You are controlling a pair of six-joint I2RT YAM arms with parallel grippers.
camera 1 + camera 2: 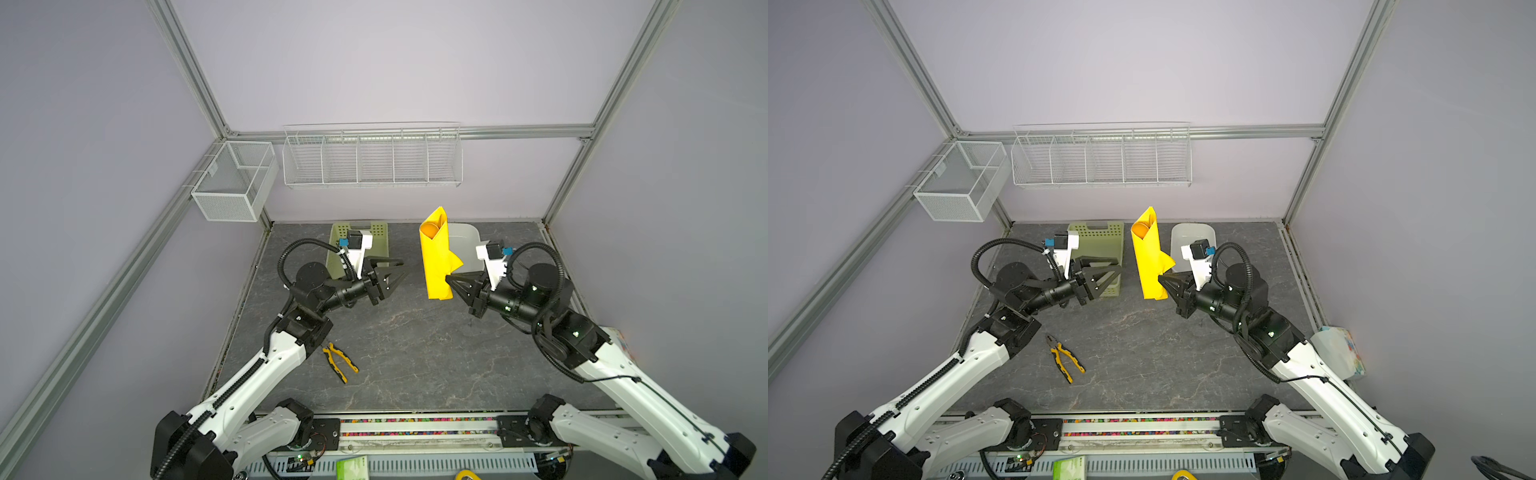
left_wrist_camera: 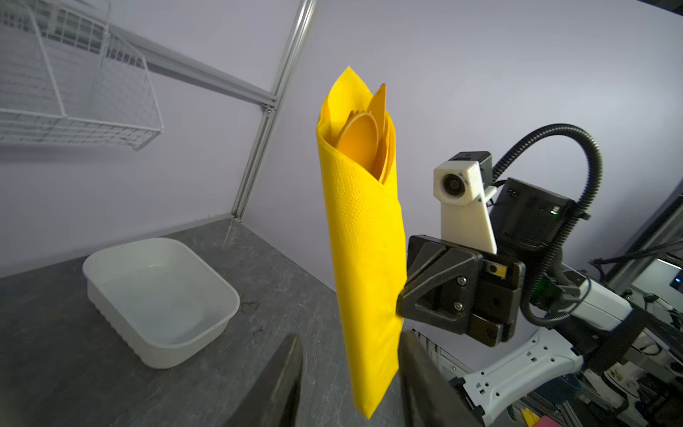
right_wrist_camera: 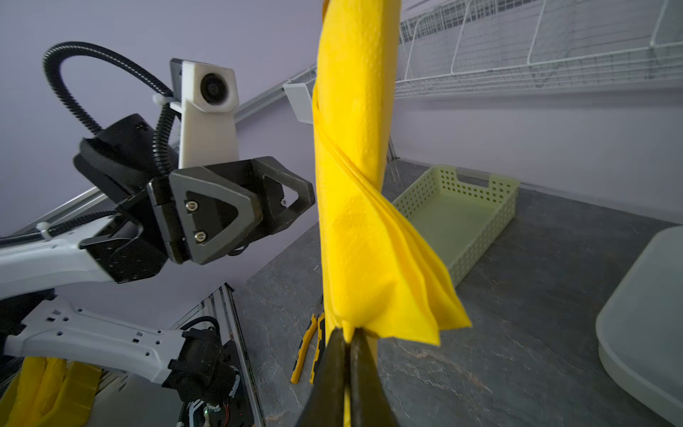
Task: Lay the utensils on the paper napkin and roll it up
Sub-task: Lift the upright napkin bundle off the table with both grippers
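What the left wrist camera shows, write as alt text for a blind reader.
A yellow napkin rolled around orange utensils is held upright, pinched low on its side by the right gripper. The open left gripper flanks its bottom end; a white tub sits on the grey table.

Bench: dark grey stone-veined top [image 1: 415, 353], seen in both top views.

- Pale green perforated basket [image 1: 1100, 245]: flat on bench, against far edge, left of middle.
- White plastic tub [image 2: 159, 295]: upright on bench, at far edge, right of middle, well apart from basket.
- Pliers [image 1: 340, 361], yellow-and-black handles: flat on bench, handles spread, left of middle, nearer front edge than far edge.
- Pale box with coloured print [image 1: 1341, 353]: at right edge; on bench or beside it, cannot tell.
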